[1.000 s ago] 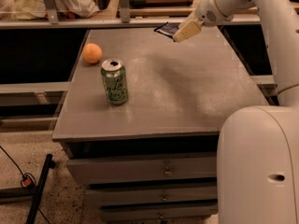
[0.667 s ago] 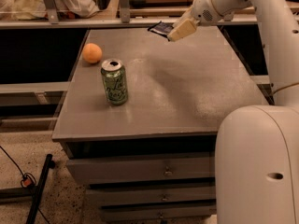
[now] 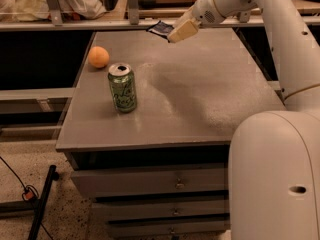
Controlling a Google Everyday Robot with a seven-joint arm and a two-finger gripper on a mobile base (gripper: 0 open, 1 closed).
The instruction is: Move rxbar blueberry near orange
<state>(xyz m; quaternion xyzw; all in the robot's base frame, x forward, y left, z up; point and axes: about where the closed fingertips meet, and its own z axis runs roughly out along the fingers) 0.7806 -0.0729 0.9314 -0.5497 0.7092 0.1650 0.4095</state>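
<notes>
- The gripper hangs over the far edge of the bench, at the end of the arm that reaches in from the right.
- Its fingers are closed on one end of the rxbar blueberry. The dark wrapper sticks out to the left of the fingertips, lifted clear of the surface.
- The orange sits near the left edge of the bench, well apart from the held bar and across the bench from it.
- A green can stands upright just in front of the orange and slightly right of it, close but not touching.
- The step in hand looks like the carry: the bar is up, and what remains is to take it leftward and set it down.
- To do this well, hold the height during the crossing so the free end of the bar does not drag on the bench.
- Approach the orange along the far side, where the surface is bare, rather than from the front, where the can could be clipped and tipped.
- Lower the bar until it lies flat beside the fruit before releasing it. A round fruit will roll if nudged, so stop just short of touching it.
</notes>
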